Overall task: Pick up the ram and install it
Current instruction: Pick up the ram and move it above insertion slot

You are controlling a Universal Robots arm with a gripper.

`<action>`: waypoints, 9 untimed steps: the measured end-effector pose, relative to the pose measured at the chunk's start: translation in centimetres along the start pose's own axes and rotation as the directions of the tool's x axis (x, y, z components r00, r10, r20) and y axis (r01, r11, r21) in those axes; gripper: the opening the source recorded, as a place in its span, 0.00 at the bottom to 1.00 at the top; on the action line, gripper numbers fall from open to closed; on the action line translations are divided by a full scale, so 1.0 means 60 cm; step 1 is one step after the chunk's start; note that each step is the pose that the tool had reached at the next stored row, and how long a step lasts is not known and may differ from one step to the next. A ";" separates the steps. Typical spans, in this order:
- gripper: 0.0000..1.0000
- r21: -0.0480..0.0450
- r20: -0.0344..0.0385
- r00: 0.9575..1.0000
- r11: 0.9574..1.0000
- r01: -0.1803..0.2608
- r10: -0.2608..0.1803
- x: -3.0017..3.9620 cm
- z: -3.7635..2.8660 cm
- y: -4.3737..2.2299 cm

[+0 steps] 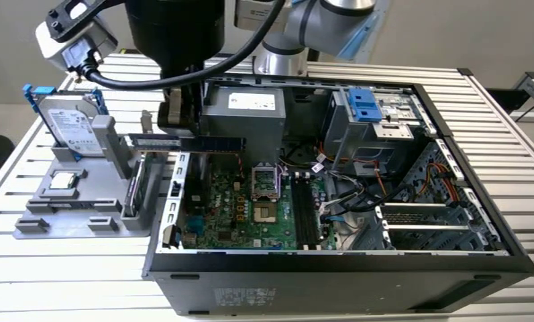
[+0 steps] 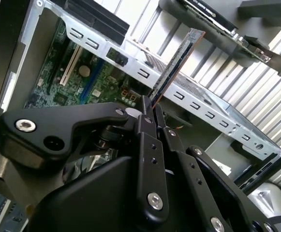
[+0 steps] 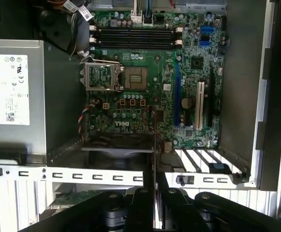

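Nearest the lens in the second wrist view, the black gripper is clamped narrow on the long, flat, dark blue-black ram stick. The ram hangs over the open black computer case's edge, upper left in the exterior view: seemingly the carrying step, with seating calling for alignment to a slot. The first wrist view adds the long black plastic slots, close together.
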State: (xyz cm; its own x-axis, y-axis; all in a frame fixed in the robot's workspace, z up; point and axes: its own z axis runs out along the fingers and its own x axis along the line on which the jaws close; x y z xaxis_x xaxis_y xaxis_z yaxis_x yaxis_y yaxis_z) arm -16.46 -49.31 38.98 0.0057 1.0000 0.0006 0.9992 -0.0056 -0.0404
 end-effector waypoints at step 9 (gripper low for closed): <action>0.00 0.004 0.000 1.000 1.000 0.000 0.000 0.000 -0.001 0.030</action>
State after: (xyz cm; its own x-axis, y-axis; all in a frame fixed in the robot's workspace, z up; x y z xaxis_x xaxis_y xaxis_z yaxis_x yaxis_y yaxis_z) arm -14.69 -49.31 38.98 0.0057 1.0000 0.0003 0.9990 -0.0056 -0.0449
